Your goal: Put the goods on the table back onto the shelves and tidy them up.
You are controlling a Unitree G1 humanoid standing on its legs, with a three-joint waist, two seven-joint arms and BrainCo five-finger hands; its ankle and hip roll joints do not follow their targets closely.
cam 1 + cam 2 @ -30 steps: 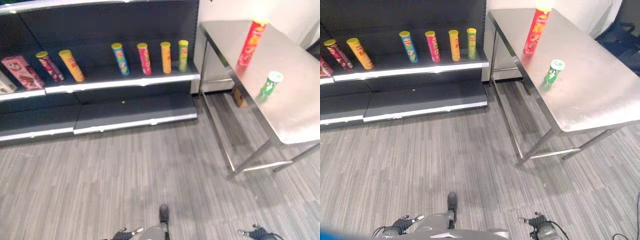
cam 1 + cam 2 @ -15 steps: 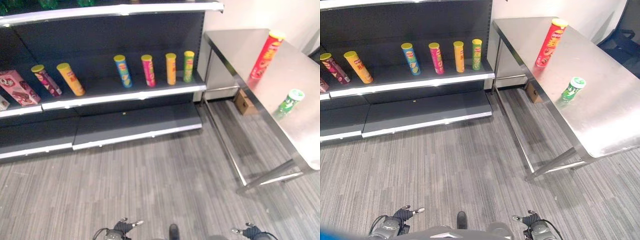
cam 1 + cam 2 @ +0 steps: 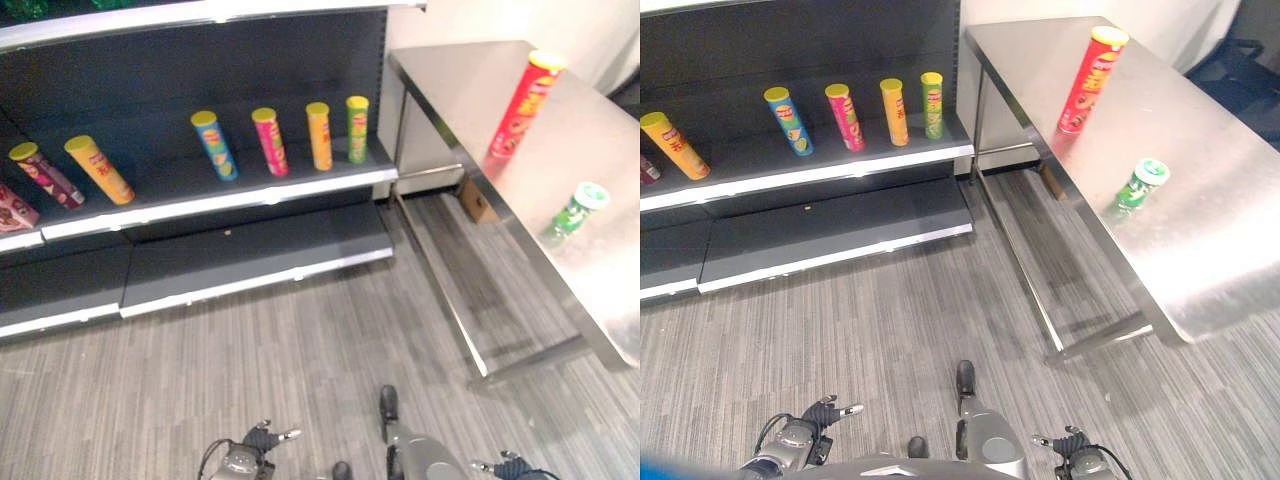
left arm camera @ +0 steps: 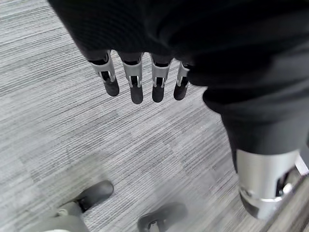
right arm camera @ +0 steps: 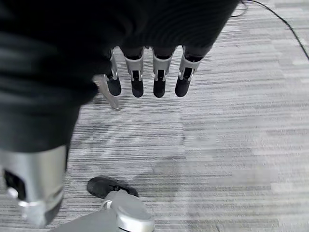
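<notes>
Pink box (image 3: 12, 212) on the shelf (image 3: 200, 195) is cut off. Red can (image 3: 1086, 80) and green can (image 3: 1137, 185) stand on the table (image 3: 1220, 220). Left hand (image 4: 140, 77) and right hand (image 5: 149, 72) hang low, fingers straight, empty.

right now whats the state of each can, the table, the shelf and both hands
red can: upright on the table
green can: upright on the table
table: holds two cans
shelf: cans standing in a row
left hand: open, holds nothing
right hand: open, holds nothing
</notes>
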